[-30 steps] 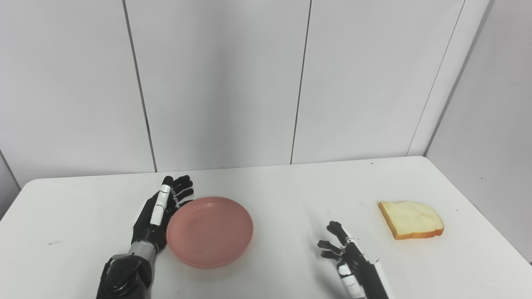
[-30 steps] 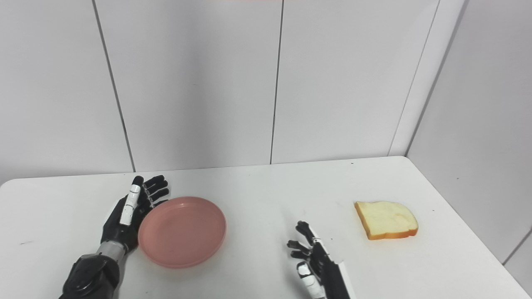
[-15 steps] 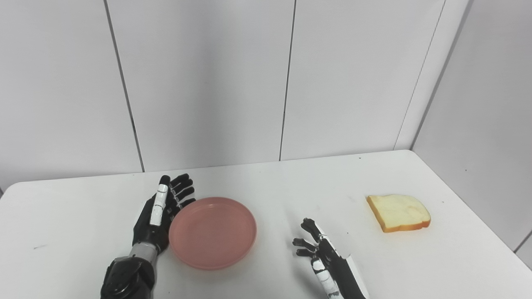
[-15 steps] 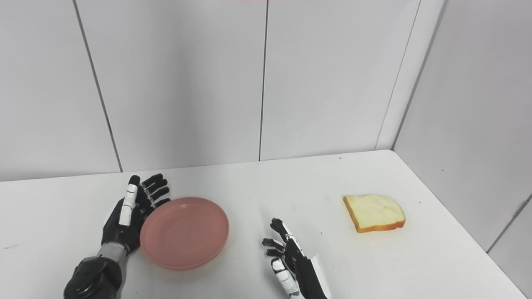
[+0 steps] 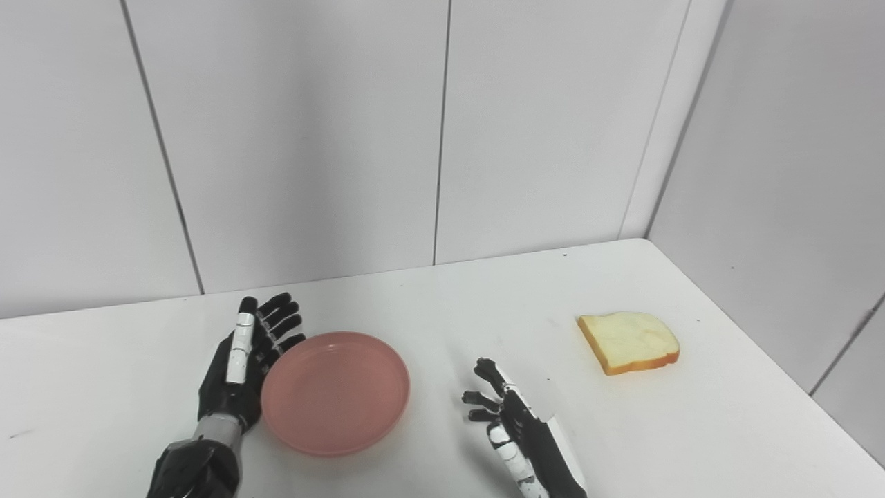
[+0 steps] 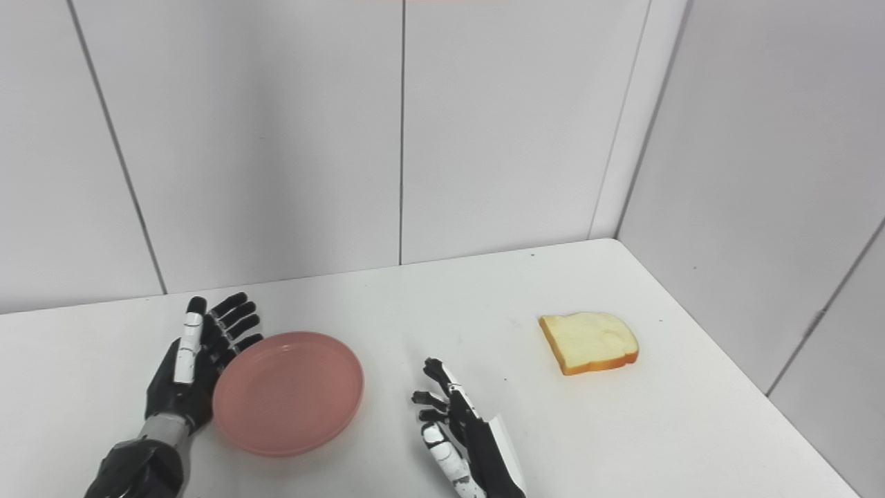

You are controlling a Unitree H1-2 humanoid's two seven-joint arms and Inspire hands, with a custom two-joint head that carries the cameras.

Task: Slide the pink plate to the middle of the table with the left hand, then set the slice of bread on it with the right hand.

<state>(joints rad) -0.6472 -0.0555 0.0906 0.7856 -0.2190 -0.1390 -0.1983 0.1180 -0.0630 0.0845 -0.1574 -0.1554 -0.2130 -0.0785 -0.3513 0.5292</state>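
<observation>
Pink plate [image 5: 335,392] against open left hand [image 5: 242,366]; right hand [image 5: 515,425] open, empty; bread [image 6: 589,341] apart; views match.

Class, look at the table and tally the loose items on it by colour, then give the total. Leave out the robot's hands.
Pink: 1, the plate
Pale yellow with a brown crust: 1, the slice of bread
Total: 2

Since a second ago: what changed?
The camera panned right, so everything drifts left in frame. Against the wall seams, the left hand and pink plate seem to have eased right, hand at the plate's left rim. Nothing grasped. Right hand stays open; bread untouched.
</observation>
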